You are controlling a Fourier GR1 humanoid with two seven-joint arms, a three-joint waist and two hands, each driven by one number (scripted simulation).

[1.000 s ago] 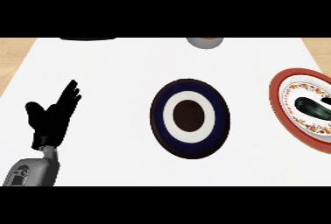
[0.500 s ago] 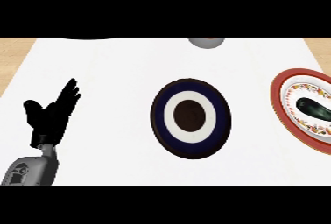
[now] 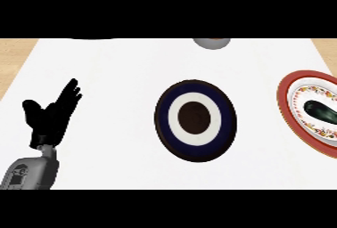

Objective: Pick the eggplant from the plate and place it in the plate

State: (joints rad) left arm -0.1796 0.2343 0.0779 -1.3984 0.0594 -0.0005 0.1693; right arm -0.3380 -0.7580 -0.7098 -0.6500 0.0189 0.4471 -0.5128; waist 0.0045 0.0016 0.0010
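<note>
A dark eggplant [image 3: 321,111] lies on a red-rimmed patterned plate [image 3: 289,91] at the right edge of the head view, partly cut off by the frame. In the middle of the counter sits a dark blue plate [image 3: 195,119] with a white ring and a brown centre, nothing on it. My left hand [image 3: 51,116] rests open at the left, fingers straight and pointing up, far from both plates. My right hand does not show.
A grey round object [image 3: 211,42] sits at the far edge of the white counter, cut off by the top. Wooden surface [image 3: 13,53] shows beyond the counter's left and right corners.
The view has shifted slightly, so the plates sit a little further right and my left hand a little higher and further left in the frame. Nothing was grasped or released.
</note>
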